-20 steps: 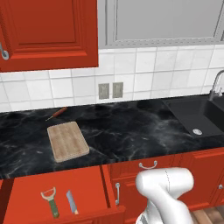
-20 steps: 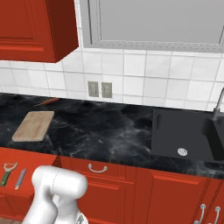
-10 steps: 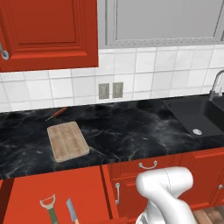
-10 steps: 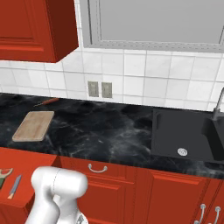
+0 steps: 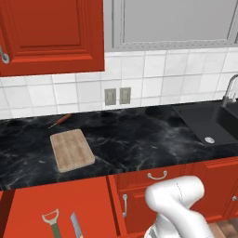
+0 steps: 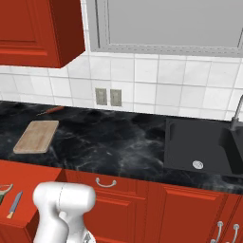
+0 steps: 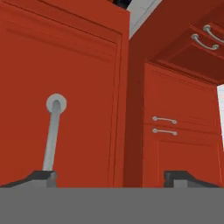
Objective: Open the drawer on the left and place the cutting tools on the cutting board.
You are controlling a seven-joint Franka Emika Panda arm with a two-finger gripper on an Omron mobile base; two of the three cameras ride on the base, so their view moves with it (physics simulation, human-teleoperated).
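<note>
Two finger tips: we see the gripper in the hand view, its tips standing far apart with nothing between them, so it is wide open.
Handle near the tips: a silver bar handle on a red panel runs down to just beside the tip on the left of the hand view; we cannot tell if they touch.
Drawer: we see the drawer pulled out under the counter, on the left of the white arm, with the gripper right at its front.
Cutting tools: the peeler and the knife lie side by side inside the drawer, close but not touching.
Cutting board: the cutting board lies flat on the black counter, behind the drawer, with nothing on it.
Stick-like tool: a thin tool with dark red handle lies behind the board, near the wall tiles.
Sink: we see the black sink far to the right.
</note>
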